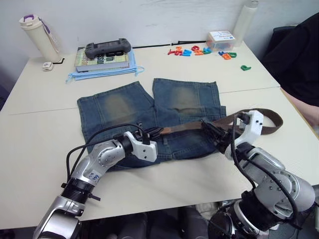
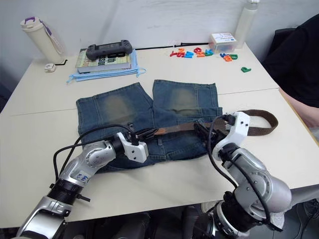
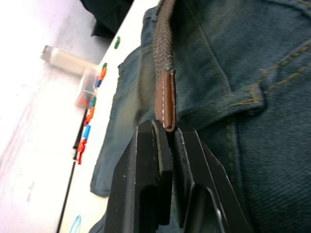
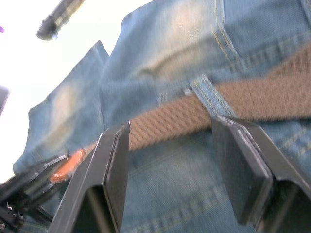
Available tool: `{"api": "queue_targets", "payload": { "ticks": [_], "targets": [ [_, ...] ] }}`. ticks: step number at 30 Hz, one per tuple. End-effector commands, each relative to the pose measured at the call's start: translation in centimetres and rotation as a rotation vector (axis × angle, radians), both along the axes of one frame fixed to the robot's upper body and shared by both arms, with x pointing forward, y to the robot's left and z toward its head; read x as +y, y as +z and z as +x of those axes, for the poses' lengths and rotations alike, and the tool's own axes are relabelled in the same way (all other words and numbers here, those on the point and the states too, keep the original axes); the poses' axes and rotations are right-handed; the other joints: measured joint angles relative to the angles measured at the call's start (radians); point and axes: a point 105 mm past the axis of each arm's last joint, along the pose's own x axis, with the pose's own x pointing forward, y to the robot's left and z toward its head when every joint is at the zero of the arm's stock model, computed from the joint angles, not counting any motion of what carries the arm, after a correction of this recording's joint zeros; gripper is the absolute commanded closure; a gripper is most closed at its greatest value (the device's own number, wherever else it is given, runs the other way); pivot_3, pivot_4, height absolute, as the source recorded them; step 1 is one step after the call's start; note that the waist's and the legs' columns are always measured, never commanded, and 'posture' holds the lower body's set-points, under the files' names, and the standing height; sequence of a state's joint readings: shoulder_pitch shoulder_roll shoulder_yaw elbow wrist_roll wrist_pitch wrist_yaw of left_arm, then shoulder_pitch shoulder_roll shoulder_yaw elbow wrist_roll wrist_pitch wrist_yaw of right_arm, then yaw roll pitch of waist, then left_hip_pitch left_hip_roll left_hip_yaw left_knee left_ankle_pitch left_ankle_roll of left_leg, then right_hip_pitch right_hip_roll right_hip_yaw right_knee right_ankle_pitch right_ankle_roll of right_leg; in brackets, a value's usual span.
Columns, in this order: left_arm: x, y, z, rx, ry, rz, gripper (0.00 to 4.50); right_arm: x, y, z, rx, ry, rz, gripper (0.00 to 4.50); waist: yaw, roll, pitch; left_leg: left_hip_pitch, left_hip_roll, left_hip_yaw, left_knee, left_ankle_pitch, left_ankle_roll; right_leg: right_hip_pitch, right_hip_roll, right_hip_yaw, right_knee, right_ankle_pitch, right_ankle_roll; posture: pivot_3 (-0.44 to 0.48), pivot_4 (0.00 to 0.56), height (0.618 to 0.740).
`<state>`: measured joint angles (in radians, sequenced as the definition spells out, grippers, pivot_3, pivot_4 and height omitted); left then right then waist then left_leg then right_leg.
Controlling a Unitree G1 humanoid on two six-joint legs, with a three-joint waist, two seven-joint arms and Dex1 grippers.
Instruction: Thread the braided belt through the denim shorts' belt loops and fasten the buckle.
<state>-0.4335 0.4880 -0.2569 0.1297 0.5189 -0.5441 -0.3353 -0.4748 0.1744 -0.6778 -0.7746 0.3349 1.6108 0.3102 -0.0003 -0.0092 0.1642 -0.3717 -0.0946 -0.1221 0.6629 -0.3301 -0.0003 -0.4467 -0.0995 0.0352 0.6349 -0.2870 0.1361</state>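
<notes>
The denim shorts (image 1: 149,112) lie flat on the table with the waistband towards me. The braided belt (image 1: 185,129) runs along the waistband and curves back in a loop at the right (image 1: 277,121). My left gripper (image 3: 167,135) is shut on the belt's tan leather end (image 3: 165,99), just above the denim. My right gripper (image 4: 170,148) is open and hovers over the belt, its fingers spaced along the strap. There the belt passes under a belt loop (image 4: 205,93). The buckle is hidden.
At the back of the table are books with a black game controller (image 1: 107,48) on top, a white bottle (image 1: 37,34), coloured plastic letters (image 1: 192,51) and a small box (image 1: 222,40). A person in black (image 1: 299,59) sits at the right edge.
</notes>
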Motion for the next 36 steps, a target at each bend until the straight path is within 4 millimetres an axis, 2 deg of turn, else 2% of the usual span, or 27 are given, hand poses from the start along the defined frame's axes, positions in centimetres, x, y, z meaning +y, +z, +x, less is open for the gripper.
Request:
{"api": "queue_targets", "payload": {
  "ticks": [1,6,12,16,22,27,36],
  "targets": [
    [-0.4,1.8,-0.2,-0.077,-0.019,-0.031,4.50,9.6,1.2,-0.9,0.023,0.225,0.456,1.66,-0.001,0.000,0.000,0.000,-0.001,0.000,0.000,0.000,0.000,0.000,-0.001,0.000,0.001,0.000,0.000,0.000,0.150,0.714],
    [-0.5,2.0,-0.1,-0.082,-0.014,-0.034,4.50,9.5,1.4,-0.7,0.018,0.259,0.463,1.66,-0.003,0.000,0.000,0.000,0.000,0.001,0.000,0.000,0.000,0.000,-0.001,0.001,0.001,0.000,0.000,0.000,0.150,0.714],
    [-0.5,1.8,0.0,-0.073,-0.015,-0.032,4.50,8.4,1.5,-1.6,-0.022,0.385,0.331,1.66,-0.005,0.000,0.000,0.000,0.000,0.001,0.000,0.000,0.000,-0.001,-0.001,0.001,0.002,0.000,0.000,0.000,0.150,0.714],
    [-0.5,1.6,0.0,-0.068,-0.021,-0.032,4.50,8.6,1.9,-1.7,0.022,0.423,0.375,1.66,-0.004,0.001,0.000,0.000,0.000,0.001,0.000,0.000,0.000,0.000,-0.001,0.001,0.002,0.000,0.000,0.000,0.150,0.714],
    [-0.4,1.5,-0.2,-0.068,-0.021,-0.033,4.50,8.4,2.3,-1.5,0.206,0.375,0.490,1.66,-0.007,0.003,0.002,0.000,-0.001,0.002,0.001,0.000,0.001,0.000,-0.002,0.001,0.001,0.000,0.000,0.000,0.150,0.714],
    [-0.3,1.6,-0.2,-0.069,-0.017,-0.031,4.50,8.1,1.7,-0.8,0.263,0.302,0.550,1.66,-0.008,0.002,0.002,0.000,0.001,0.002,0.001,0.000,0.002,0.000,-0.001,0.001,0.001,0.000,0.000,0.000,0.150,0.714],
    [0.0,1.8,-0.1,-0.073,-0.009,-0.035,4.50,6.0,-0.2,0.2,0.314,0.200,0.552,1.66,-0.004,0.002,0.002,0.000,0.001,0.002,0.001,0.000,0.002,0.000,0.000,0.001,0.001,0.000,0.000,0.000,0.150,0.714]
  ]
}}
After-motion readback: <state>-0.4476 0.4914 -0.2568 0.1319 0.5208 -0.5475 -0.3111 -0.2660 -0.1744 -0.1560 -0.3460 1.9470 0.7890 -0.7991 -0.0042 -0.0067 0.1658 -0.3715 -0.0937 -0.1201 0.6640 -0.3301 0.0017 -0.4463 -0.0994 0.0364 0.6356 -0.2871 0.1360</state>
